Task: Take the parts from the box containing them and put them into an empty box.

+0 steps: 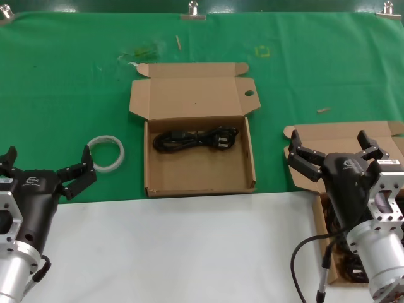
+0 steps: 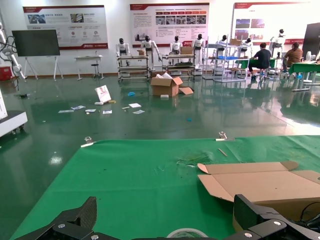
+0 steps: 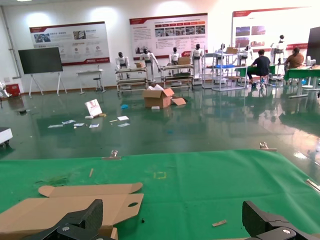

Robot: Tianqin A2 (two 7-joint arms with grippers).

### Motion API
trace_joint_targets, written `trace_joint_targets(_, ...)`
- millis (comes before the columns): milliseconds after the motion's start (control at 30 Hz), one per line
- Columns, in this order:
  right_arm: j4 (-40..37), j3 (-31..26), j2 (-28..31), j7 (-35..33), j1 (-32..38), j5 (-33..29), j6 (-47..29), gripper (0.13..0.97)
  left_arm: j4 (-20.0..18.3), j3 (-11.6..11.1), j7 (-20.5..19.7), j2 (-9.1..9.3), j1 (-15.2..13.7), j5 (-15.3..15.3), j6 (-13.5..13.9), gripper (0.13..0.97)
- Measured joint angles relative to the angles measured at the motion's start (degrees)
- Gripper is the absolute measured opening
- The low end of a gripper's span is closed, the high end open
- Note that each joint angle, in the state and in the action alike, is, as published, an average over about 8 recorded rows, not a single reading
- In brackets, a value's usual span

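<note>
At centre of green surface (image 1: 63, 82): holed-lid box (image 1: 199, 165) holding one black power cord (image 1: 196, 139). Right gripper (image 1: 334, 150), jaws released, hovers at 4 o'clock over second box (image 1: 334, 136). Left gripper (image 1: 47, 170), jaws released, at 8 o'clock.

green cloth (image 1: 76, 76): matt, slightly creased | boxes: plain brown cardboard, dull | power cord (image 1: 196, 139): black, faint sheen | grippers: black plastic; wrists brushed metal

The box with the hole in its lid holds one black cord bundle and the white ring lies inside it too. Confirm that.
Not quite. The cord bundle does lie in the box with the hole in its lid, but the head view shows the white ring outside it, on the green cloth towards the robot's left.
</note>
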Motion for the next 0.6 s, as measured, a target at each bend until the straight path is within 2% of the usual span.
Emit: trace_joint_targets(600, 0.0, 0.0, 0.0, 0.0, 0.0, 0.0, 0.0, 0.966, 0.0, 0.0, 0.0, 0.0, 0.0, 0.0, 0.0, 0.965)
